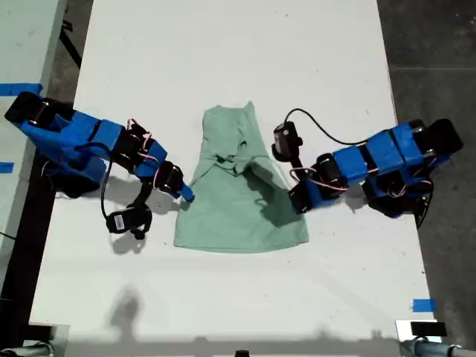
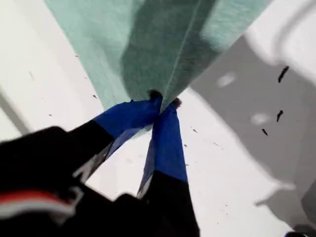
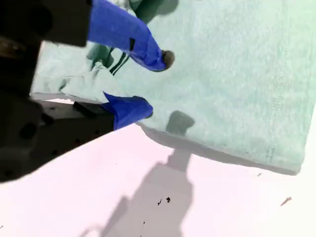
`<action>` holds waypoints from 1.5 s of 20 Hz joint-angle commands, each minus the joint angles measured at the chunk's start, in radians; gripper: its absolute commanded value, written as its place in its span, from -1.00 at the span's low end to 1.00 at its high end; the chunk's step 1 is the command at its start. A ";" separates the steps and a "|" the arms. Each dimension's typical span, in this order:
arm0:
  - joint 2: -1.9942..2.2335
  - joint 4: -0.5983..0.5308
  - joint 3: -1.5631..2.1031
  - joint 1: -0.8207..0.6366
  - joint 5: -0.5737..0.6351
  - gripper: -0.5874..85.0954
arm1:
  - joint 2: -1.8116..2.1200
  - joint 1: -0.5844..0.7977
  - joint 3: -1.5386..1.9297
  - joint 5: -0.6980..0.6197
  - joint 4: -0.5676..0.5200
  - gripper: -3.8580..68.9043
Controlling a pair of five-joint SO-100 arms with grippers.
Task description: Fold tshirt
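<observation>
At the centre of the exterior view, the tshirt [image 1: 242, 193] lies partly folded on the white worktop [image 1: 238, 52]. My first pincer [image 2: 163, 103] pinches its edge at that view's left; my second pincer [image 3: 155, 84] gapes wide over its opposite edge

Bright, even overhead light washes my white table [image 1: 223, 44] almost to glare in the exterior view, which stays sharp to its edges. Soft shadows fall beneath both arms and across the tshirt [image 1: 238, 201]. In the first wrist view, my first gripper [image 2: 163, 103] and its dark housing are blurred up close; the second wrist view is crisper, with a clear shadow on the tabletop.
</observation>
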 commanded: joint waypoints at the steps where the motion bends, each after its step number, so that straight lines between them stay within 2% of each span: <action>1: 0.011 -0.008 -0.021 0.021 -0.020 -0.71 | -0.029 0.017 -0.166 -0.008 0.011 -0.93; 4: 0.015 -0.006 -0.021 0.023 -0.023 -0.70 | -0.169 0.026 -0.290 -0.008 -0.052 -0.93; 7: 0.021 -0.005 -0.021 0.023 -0.023 -0.70 | -0.357 0.032 -0.380 -0.005 -0.164 -0.93; 10: 0.021 -0.003 -0.021 0.028 -0.032 -0.70 | -0.537 0.032 -0.515 -0.003 -0.216 -0.93; 15: 0.021 -0.002 -0.020 0.041 -0.054 -0.70 | -0.673 0.020 -0.647 0.005 -0.245 -0.93; 19: 0.021 0.000 -0.020 0.049 -0.064 -0.70 | -0.663 0.008 -0.775 -0.025 -0.127 -0.93; 23: 0.020 -0.005 -0.020 0.044 -0.064 -0.69 | -0.707 0.006 -0.759 -0.048 -0.242 -0.92; 24: 0.020 -0.006 -0.021 0.044 -0.064 -0.69 | -0.736 0.006 -0.750 -0.052 -0.290 -0.73; 25: 0.020 -0.008 -0.021 0.044 -0.064 -0.69 | -0.769 0.006 -0.761 -0.044 -0.302 -0.36; 26: 0.020 -0.008 -0.023 0.044 -0.066 -0.67 | -0.782 0.005 -0.765 -0.046 -0.302 -0.10; 30: 0.028 -0.005 -0.035 0.041 -0.066 -0.65 | -0.699 0.021 -0.788 -0.034 -0.176 -0.16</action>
